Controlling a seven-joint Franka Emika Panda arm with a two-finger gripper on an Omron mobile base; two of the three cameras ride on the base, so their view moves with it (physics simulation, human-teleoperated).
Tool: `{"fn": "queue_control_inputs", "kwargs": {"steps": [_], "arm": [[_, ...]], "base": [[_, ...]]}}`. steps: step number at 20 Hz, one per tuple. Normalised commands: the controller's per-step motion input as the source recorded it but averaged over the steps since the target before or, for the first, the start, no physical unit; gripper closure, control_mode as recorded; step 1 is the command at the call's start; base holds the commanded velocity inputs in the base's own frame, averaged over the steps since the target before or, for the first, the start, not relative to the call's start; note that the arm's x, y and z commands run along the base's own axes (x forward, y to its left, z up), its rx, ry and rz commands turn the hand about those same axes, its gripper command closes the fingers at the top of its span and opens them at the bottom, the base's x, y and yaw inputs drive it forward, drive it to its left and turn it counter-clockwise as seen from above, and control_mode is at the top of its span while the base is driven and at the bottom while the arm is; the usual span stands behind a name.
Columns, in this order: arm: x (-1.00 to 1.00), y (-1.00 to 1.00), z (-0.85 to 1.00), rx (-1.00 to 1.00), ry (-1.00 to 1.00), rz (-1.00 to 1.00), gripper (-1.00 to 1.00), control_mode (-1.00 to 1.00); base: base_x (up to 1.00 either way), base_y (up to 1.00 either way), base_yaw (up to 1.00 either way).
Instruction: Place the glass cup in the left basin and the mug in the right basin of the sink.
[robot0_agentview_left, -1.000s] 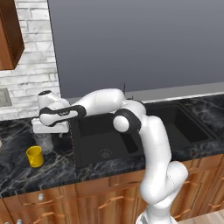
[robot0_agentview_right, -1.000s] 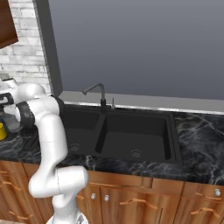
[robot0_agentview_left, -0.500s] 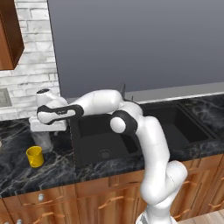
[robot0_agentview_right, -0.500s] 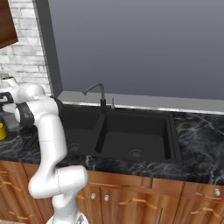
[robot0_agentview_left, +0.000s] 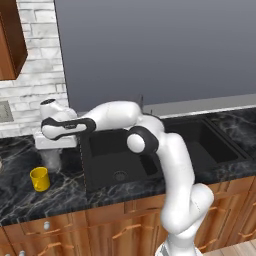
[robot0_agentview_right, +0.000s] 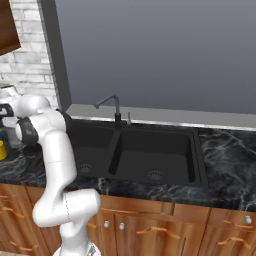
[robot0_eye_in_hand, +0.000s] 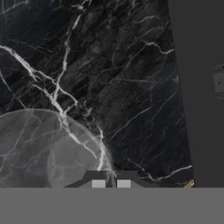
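Note:
The glass cup (robot0_agentview_left: 51, 160) is held upright just above the black counter left of the sink, a clear greyish tumbler. My gripper (robot0_agentview_left: 53, 149) hangs straight above it. In the hand view the glass cup (robot0_eye_in_hand: 43, 148) fills the lower left, and its rim runs between the tips of my gripper (robot0_eye_in_hand: 111, 183), which is shut on the cup's wall. The yellow mug (robot0_agentview_left: 40, 179) sits on the counter just in front of the glass, apart from it, and the mug (robot0_agentview_right: 1, 150) also peeks in at the right base view's left edge. The left basin (robot0_agentview_left: 117, 150) and right basin (robot0_agentview_left: 200, 145) lie to the right.
A dark thin faucet (robot0_agentview_right: 112, 107) stands behind the sink's divider. A white brick wall (robot0_agentview_left: 40, 75) and a brown cabinet (robot0_agentview_left: 11, 40) rise behind the glass. The counter's front edge (robot0_agentview_left: 45, 207) runs close in front of the mug.
The fingers have gone from wide open to shut on the glass cup's wall. The hand has barely shifted; the mug stays in place and the glass has been lifted slightly.

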Motion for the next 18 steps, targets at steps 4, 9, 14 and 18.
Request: {"fn": "queue_control_inputs", "kwargs": {"steps": [4,9,14,18], "arm": [[-0.37,-0.69,0.16,0.01,-0.06,-0.1,1.0,-1.0],[-0.34,-0.69,0.22,0.09,0.0,-0.08,1.0,-1.0],[-0.16,-0.82,0.14,0.11,0.0,-0.05,1.0,-1.0],[0.0,-0.6,0.17,-0.01,0.0,-0.05,1.0,-1.0]], "base": [[0.0,0.0,0.0],[0.0,0.0,0.0],[0.0,0.0,0.0],[0.0,0.0,0.0]]}}
